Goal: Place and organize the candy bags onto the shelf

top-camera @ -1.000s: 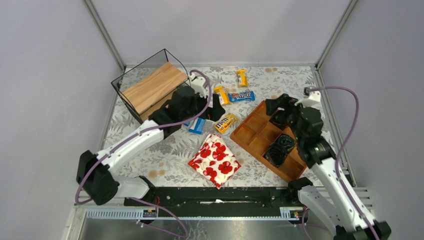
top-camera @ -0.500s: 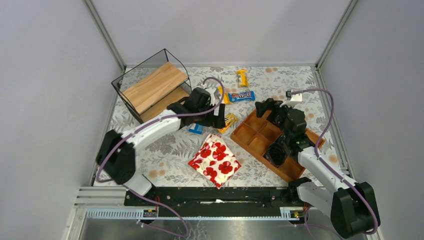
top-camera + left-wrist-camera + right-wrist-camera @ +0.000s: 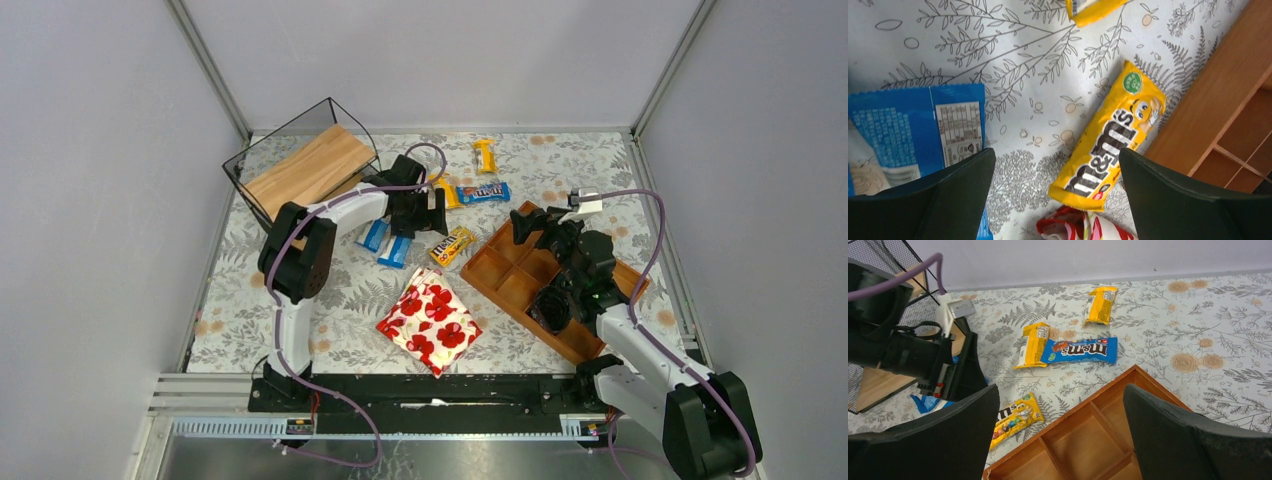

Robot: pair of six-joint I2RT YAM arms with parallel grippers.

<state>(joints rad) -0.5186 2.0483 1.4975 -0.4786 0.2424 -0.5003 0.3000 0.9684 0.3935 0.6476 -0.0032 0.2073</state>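
Several candy bags lie on the floral cloth: a yellow one point(image 3: 452, 245) point(image 3: 1110, 137) point(image 3: 1015, 420) beside the tray, two blue ones point(image 3: 385, 243) point(image 3: 913, 130) to its left, and a blue point(image 3: 483, 192) point(image 3: 1079, 350) and two yellow ones point(image 3: 485, 155) point(image 3: 1032, 344) farther back. The shelf point(image 3: 300, 175), black wire with wooden planks, stands at the far left with no bags seen on it. My left gripper point(image 3: 428, 212) point(image 3: 1055, 160) hovers open over the near yellow bag, holding nothing. My right gripper point(image 3: 535, 225) point(image 3: 1060, 395) is open and empty above the tray's far corner.
A reddish-brown compartment tray point(image 3: 520, 290) point(image 3: 1098, 435) sits at the right, with a dark bundle point(image 3: 553, 305) in one near compartment. A white pouch with red poppies point(image 3: 430, 320) point(image 3: 1083, 227) lies at the front centre. Grey walls close in the table.
The left arm has folded in toward the shelf, uncovering the two blue bags, with its gripper still by the yellow bag. The right gripper has shifted left over the tray. Both stayed open.
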